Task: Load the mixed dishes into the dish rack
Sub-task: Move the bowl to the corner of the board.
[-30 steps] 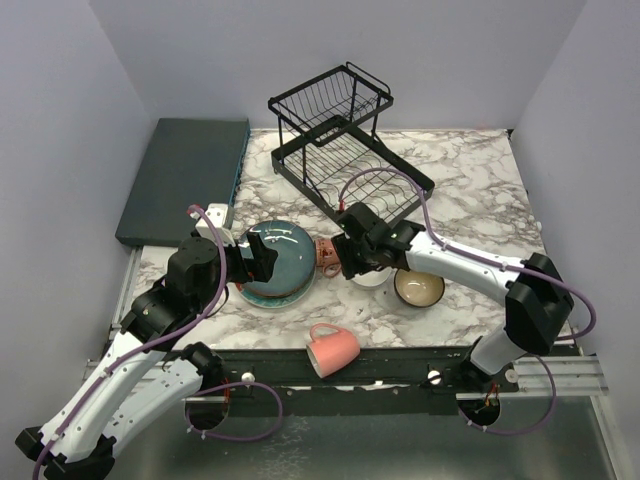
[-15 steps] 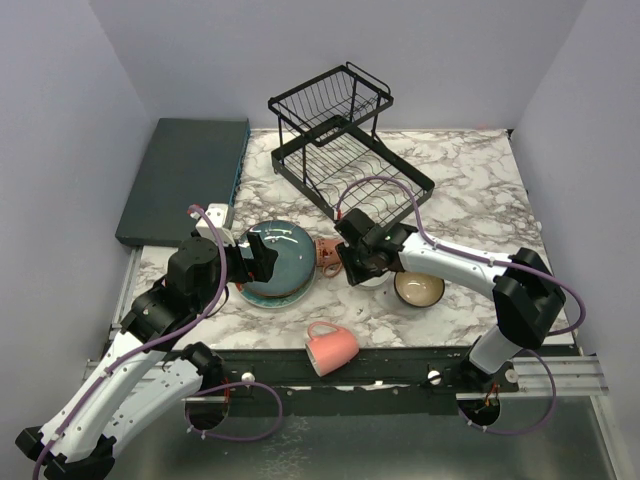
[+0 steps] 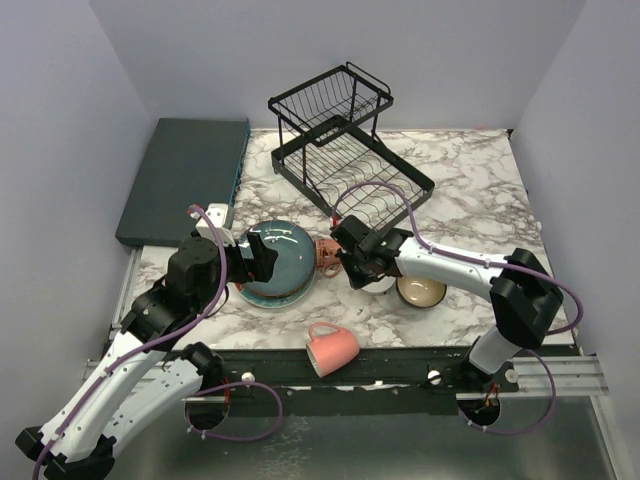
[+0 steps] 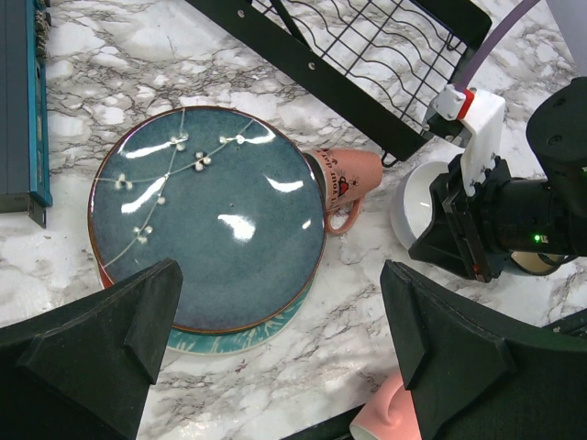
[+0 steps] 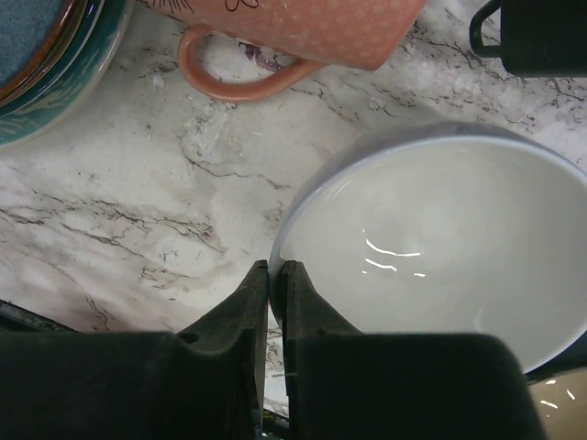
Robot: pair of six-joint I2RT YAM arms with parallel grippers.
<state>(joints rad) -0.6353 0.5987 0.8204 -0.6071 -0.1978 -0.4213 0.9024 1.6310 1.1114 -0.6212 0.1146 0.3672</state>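
Setting: white-and-grey marble tabletop [image 3: 470, 190] between pale lilac walls, with a dark teal flat rectangular slab [image 3: 185, 175] at its far left.
Rack: black wire two-tier dish rack [image 3: 345, 150] stands at the far centre of the table, set at an angle, no dish in it.
Left arm: left gripper [image 4: 280, 275] hovers above a glossy dark teal round plate [image 4: 206, 225], jaws spread wide and holding nothing.
Stack: the teal plate tops a short pile of plates; a patterned teal rim [image 4: 238, 339] shows beneath.
Right arm: right gripper [image 5: 273, 270] is pinched onto the near rim of a white ceramic bowl [image 5: 440, 247], which sits on the marble.
Mugs: salmon dotted mug [image 4: 353, 174] lies on its side between plate pile and white bowl; a plain pink mug [image 3: 332, 348] lies tipped at the near edge.
Also: dark cream-lined bowl [image 3: 420, 290] sits upright just beside the white bowl.
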